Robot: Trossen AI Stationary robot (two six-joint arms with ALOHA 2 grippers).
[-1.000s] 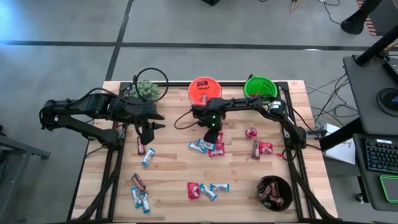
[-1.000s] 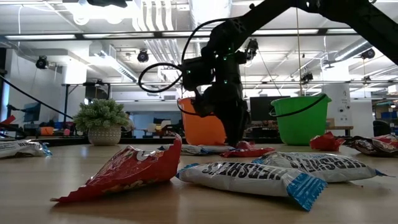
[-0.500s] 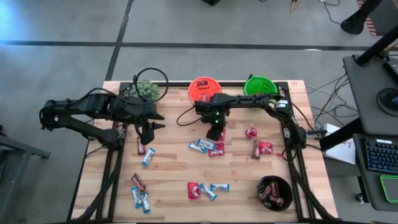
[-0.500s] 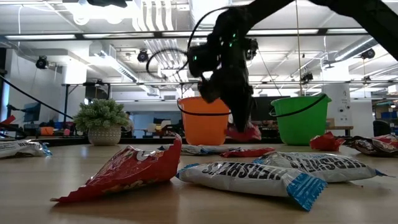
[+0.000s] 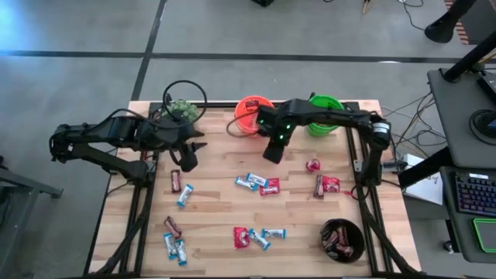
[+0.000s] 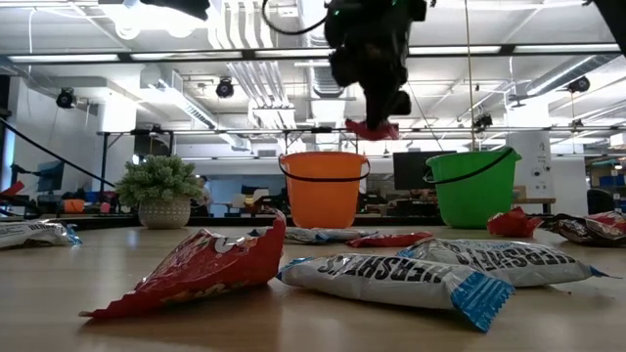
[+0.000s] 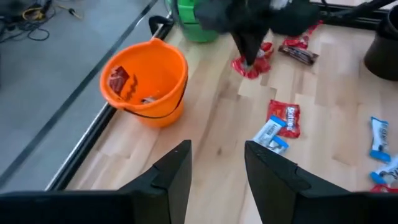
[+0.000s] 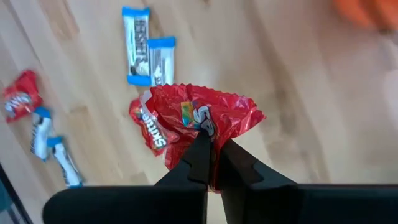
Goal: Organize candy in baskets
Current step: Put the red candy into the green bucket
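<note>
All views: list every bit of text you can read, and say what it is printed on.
"HERSHEY'S": on the two blue-and-white bars lying nearest the low camera, and on a blue-and-white bar in the right wrist view.
"Skittles": on the red packet lying on the table in both wrist views.
Held red packet in the right gripper: only "Sk", the start of "Skittles", shows.
All other wrappers, and the orange pail: too small or blurred.
</note>
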